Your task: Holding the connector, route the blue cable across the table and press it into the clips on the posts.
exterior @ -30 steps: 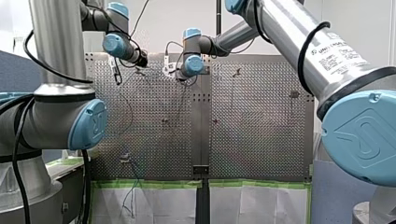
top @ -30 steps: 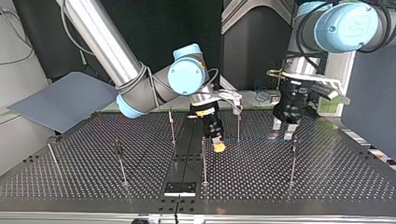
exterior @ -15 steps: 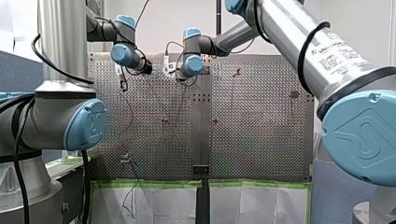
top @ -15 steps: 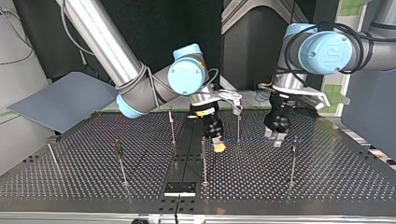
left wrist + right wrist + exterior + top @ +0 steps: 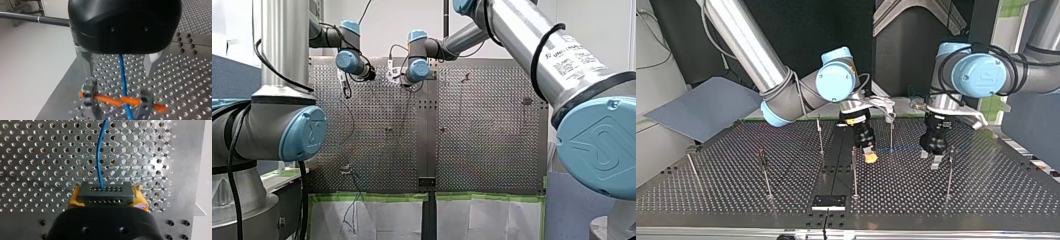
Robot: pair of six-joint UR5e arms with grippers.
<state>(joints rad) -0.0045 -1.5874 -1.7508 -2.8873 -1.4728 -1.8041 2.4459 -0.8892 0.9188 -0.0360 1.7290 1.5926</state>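
Starting at the top view's left, a flat grey-blue panel (image 5: 701, 107) is lying tilted beside the perforated dark metal counter (image 5: 986, 195), and thin upright metal posts (image 5: 765, 175) are standing spaced across that counter. Near the middle my right arm is slanting in from the upper left, and the right claw (image 5: 869, 156) is sitting low over the counter, just beside one of the posts; I cannot tell whether it is touching the surface. The right wrist view is showing this claw squeezed tight on the black rectangular connector (image 5: 105, 192), its yellow pads (image 5: 72, 200) pressing on the connector's two ends, while the thin blue cable (image 5: 99, 157) is leaving the connector's face and running ahead over the holes. Further right, my left arm is slanting in from the upper right, and the black left claw (image 5: 930, 160) is pointing down just beside the rightmost post (image 5: 949, 172). In the left wrist view its metal fingers (image 5: 86, 62) are standing spread wide and gripping nothing. The blue cable is passing between them, apart from both, and is crossing an orange rod-like piece (image 5: 110, 100) that is sitting between two dark clip heads (image 5: 88, 93) ahead of the claw
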